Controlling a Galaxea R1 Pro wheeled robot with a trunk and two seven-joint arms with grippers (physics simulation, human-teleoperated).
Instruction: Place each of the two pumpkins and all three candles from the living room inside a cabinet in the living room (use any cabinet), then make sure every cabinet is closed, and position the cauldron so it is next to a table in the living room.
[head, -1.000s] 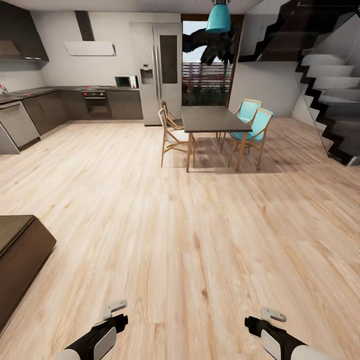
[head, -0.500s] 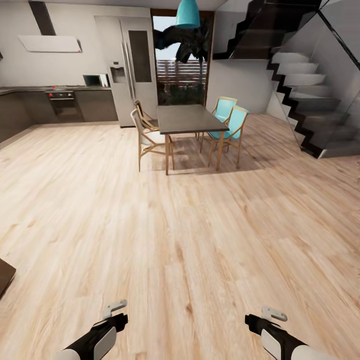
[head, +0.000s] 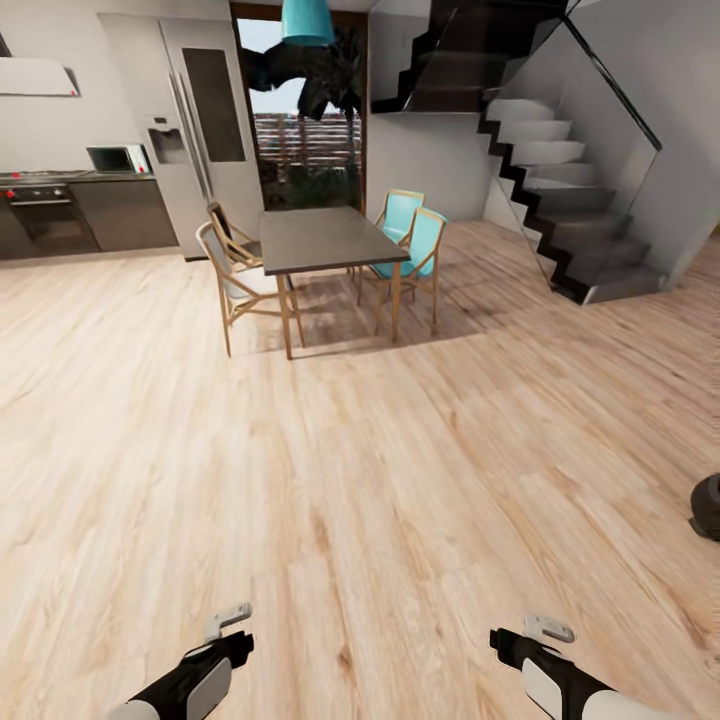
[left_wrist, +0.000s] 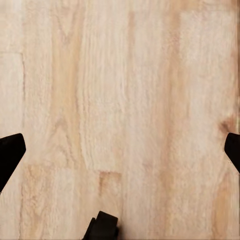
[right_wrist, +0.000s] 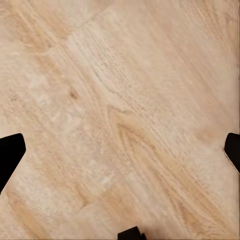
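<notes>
Cauldron (head: 708, 505) (black, cut off by the frame edge) sits on the wood floor (head: 380, 480) at far right; left gripper (left_wrist: 120, 150) and right gripper (right_wrist: 120, 150) hang spread wide, holding nothing

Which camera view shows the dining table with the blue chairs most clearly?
The head view: the dining table stands far ahead on the wooden floor with chairs around it. Both wrist views look down at floor planks between open hand fingers.

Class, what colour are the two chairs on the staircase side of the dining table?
Turquoise seats on light wooden legs, clearest in the head view.
</notes>
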